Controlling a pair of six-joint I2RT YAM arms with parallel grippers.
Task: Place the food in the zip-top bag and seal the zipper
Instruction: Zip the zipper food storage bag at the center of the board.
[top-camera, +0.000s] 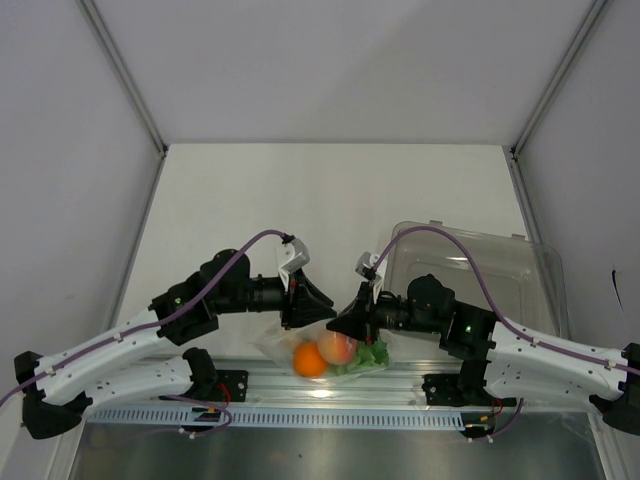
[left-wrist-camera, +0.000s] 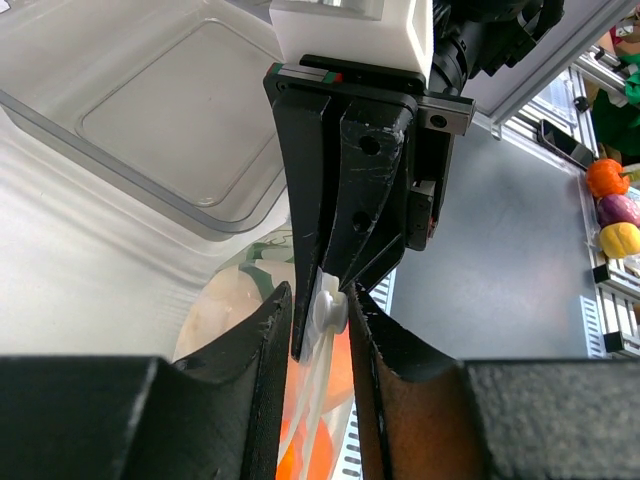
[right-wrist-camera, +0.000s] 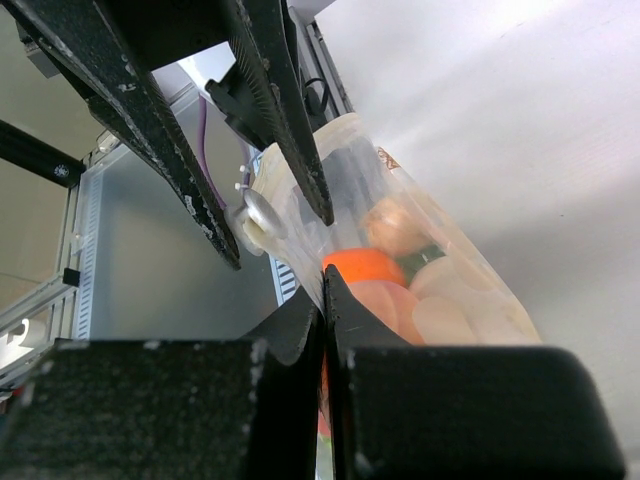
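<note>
The zip-top bag (top-camera: 330, 352) lies at the table's front edge between the arms. It holds the orange (top-camera: 310, 361), a reddish-orange fruit (top-camera: 337, 347) and the lettuce (top-camera: 373, 353). My right gripper (top-camera: 338, 322) is shut on the bag's mouth edge, as the right wrist view (right-wrist-camera: 325, 295) shows. My left gripper (left-wrist-camera: 320, 312) has its jaws slightly apart on either side of the white zipper slider (left-wrist-camera: 328, 303), with gaps showing. The slider (right-wrist-camera: 255, 213) sits just beyond the right fingertips. A pale egg-like piece (right-wrist-camera: 450, 312) shows through the plastic.
A large rigid clear tray (top-camera: 500, 270) stands at the right, close behind the right arm, and also shows in the left wrist view (left-wrist-camera: 150, 130). An aluminium rail (top-camera: 330, 388) runs along the front edge. Spare toy fruits (left-wrist-camera: 612, 200) lie off the table.
</note>
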